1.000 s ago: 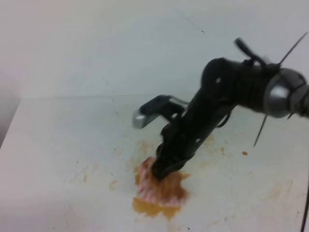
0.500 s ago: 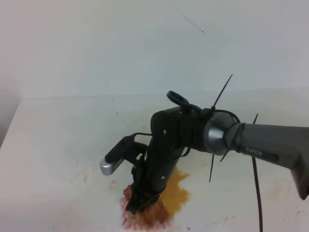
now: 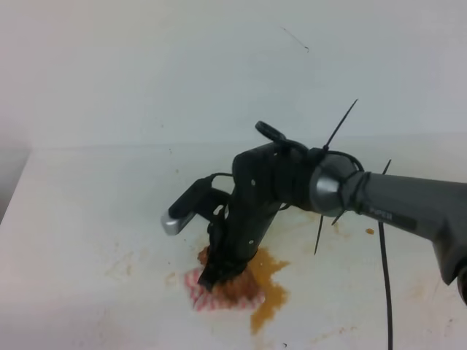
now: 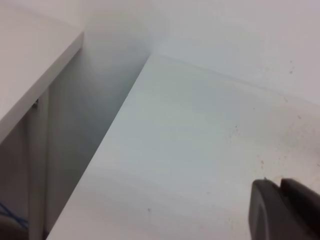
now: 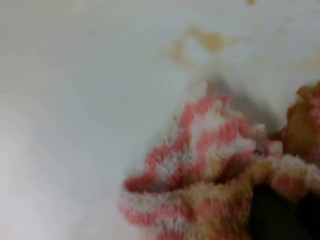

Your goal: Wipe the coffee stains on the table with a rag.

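Note:
On the white table [image 3: 87,211], the rag [image 3: 213,297], a pink-and-white wad stained brown, lies at the left edge of the orange-brown coffee stains [image 3: 268,290]. My right gripper [image 3: 211,280] reaches in from the right, points down and is shut on the rag, pressing it to the tabletop. The right wrist view shows the rag [image 5: 200,165] close up, with the dark fingers [image 5: 272,215] buried in it and a pale tan smear [image 5: 205,42] beyond. My left gripper [image 4: 281,200] shows only in its own wrist view, fingers together over bare table [image 4: 190,150].
Paler tan smears [image 3: 124,266] mark the table left of the rag, and small orange specks [image 3: 369,231] lie to the right. A white wall [image 3: 182,65] rises behind the table. The table's left edge [image 4: 107,135] drops to a gap beside another white surface.
My right gripper dragged the rag from the middle of the blotch toward the front left, then back a little. The blotch now shows bare to the right of the rag.

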Controlling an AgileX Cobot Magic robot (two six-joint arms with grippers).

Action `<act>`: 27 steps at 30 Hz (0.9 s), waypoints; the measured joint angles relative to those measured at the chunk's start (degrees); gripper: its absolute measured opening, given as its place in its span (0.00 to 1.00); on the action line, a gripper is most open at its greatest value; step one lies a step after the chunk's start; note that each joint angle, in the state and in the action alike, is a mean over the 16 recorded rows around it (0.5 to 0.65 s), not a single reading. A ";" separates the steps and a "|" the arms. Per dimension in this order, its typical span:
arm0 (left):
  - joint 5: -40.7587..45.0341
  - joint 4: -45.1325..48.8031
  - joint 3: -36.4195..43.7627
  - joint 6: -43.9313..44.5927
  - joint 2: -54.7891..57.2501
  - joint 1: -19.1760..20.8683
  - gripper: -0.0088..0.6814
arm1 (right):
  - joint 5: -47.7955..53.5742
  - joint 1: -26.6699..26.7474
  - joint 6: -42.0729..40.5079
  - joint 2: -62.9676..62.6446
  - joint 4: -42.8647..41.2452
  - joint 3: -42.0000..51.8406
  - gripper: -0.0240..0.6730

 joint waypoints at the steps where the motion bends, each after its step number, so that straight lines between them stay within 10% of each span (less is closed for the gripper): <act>1: 0.01 0.00 0.00 0.00 0.00 0.00 0.01 | -0.16 -0.49 0.07 0.04 -0.02 -0.07 0.07; 27: 0.04 0.00 0.00 0.00 0.00 0.00 0.01 | -1.94 -6.06 -7.43 -22.40 6.05 14.04 0.07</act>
